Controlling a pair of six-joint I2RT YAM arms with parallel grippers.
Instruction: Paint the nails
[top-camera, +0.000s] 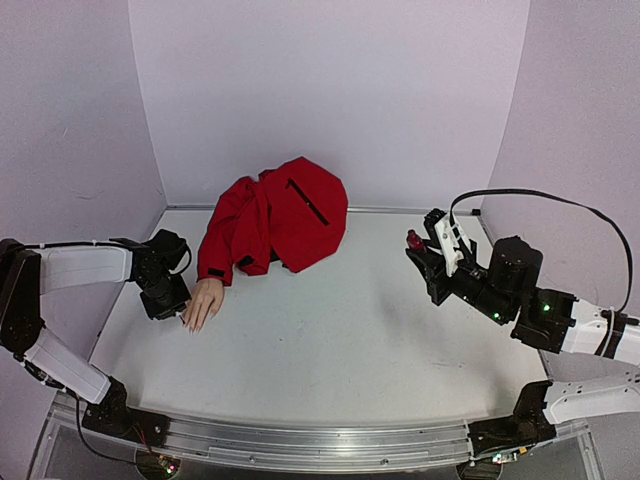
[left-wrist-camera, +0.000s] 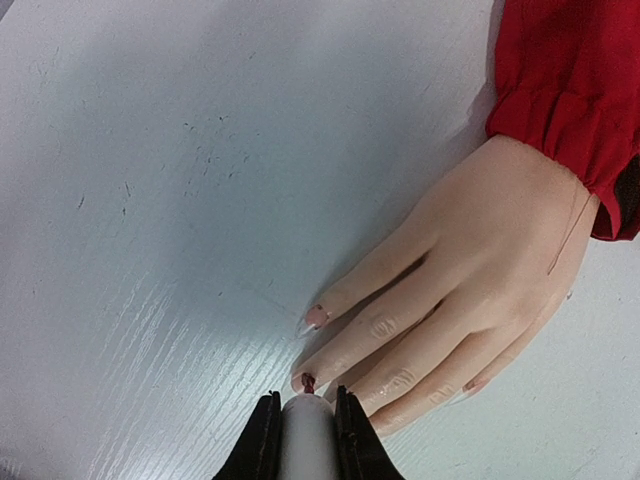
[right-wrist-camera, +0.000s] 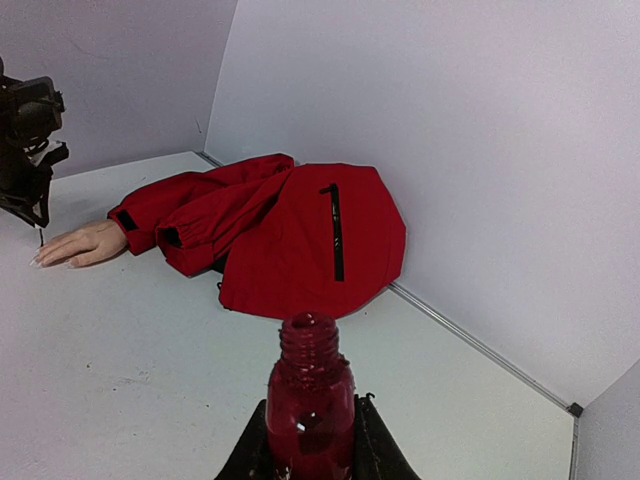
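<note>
Painting appears in hand: the left gripper (left-wrist-camera: 306, 402), pinching the white brush cap (left-wrist-camera: 305, 445), holds its tip at the nails (left-wrist-camera: 316, 317) of the mannequin hand (left-wrist-camera: 480, 260) lying flat on the table (top-camera: 350, 340), while the right gripper (right-wrist-camera: 312, 442) clamps the open polish bottle (right-wrist-camera: 310, 390) aloft; next, I judge, a short, light stroke.

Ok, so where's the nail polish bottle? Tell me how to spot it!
Start at the big red jacket at the back of the table, then look to the right side, where the right arm reaches in. Its claw is shut on the little bottle. Unlike the jacket, it is tiny, see-through red, and its neck is open with no cap.
</note>
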